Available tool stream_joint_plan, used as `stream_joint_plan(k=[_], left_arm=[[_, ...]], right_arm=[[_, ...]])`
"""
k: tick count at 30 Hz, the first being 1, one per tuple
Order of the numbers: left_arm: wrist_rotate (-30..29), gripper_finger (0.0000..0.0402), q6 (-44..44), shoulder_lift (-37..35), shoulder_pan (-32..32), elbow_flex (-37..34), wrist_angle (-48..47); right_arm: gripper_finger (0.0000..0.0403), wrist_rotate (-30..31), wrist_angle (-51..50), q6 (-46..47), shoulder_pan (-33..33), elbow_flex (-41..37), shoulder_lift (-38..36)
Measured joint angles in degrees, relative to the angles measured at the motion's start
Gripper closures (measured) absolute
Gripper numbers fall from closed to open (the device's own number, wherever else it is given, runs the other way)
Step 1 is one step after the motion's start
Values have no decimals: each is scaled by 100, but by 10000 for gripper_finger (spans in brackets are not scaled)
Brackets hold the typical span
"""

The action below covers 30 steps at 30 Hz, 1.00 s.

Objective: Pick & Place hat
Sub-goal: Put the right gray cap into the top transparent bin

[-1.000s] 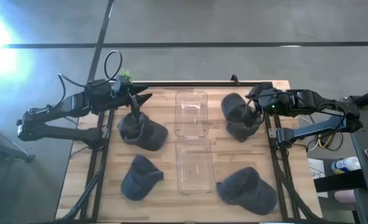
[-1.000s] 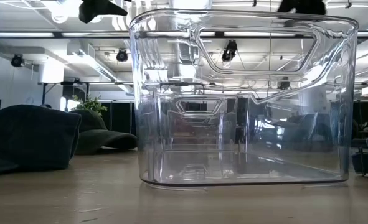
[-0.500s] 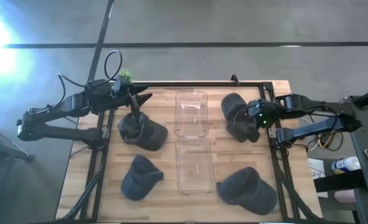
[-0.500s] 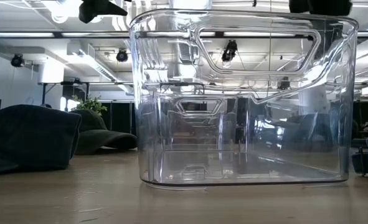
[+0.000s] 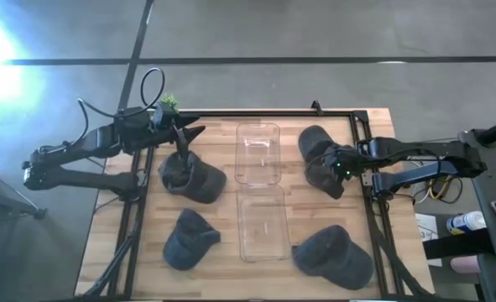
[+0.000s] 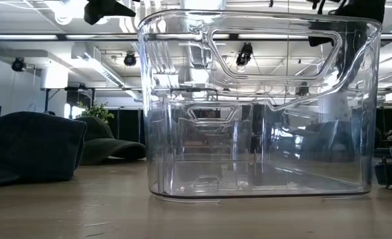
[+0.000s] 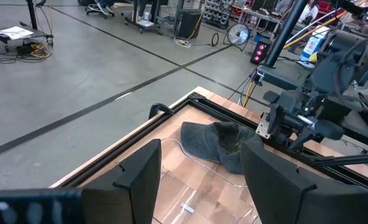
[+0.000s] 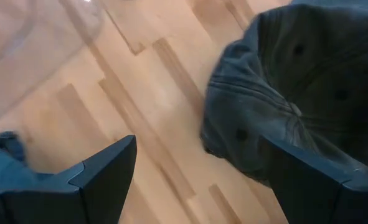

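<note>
The right pincer (image 5: 338, 170), fingers spread and empty, hovers over a soft dark hat (image 5: 318, 151) on the worktop (image 5: 298, 220); its limp crown likely suits pinching a fold.

Dark hat (image 7: 216, 144) on the table (image 7: 233, 112), beside the right pincer (image 7: 282, 127).

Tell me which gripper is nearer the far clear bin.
Right. The right gripper hovers beside the far clear bin, over a hat; the left gripper is slightly farther, above another hat.
</note>
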Motion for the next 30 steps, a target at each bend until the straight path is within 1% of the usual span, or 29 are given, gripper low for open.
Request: stream_joint_plan(k=[3,7,13,19,21,25,30], left_arm=[[-1,188,20,0,2,0,2],[-1,188,20,0,2,0,3],[1,188,33,0,4,0,-11],[1,188,88,0,4,0,-11],[1,188,90,0,4,0,-11],[1,188,133,-4,4,0,-13],[1,188,153,-4,4,0,-13]], right_arm=[[75,20,211,-206,-1,-189,96],[75,-45,808,-317,-127,-454,232],[75,-62,947,-635,-697,-504,688],[75,-73,974,-1184,-1313,-504,1243],[75,-268,993,-1323,-1475,-504,1438],[75,-367,1066,-1543,-1582,-540,1754],[75,-453,1529,-1584,-1600,-633,2060]])
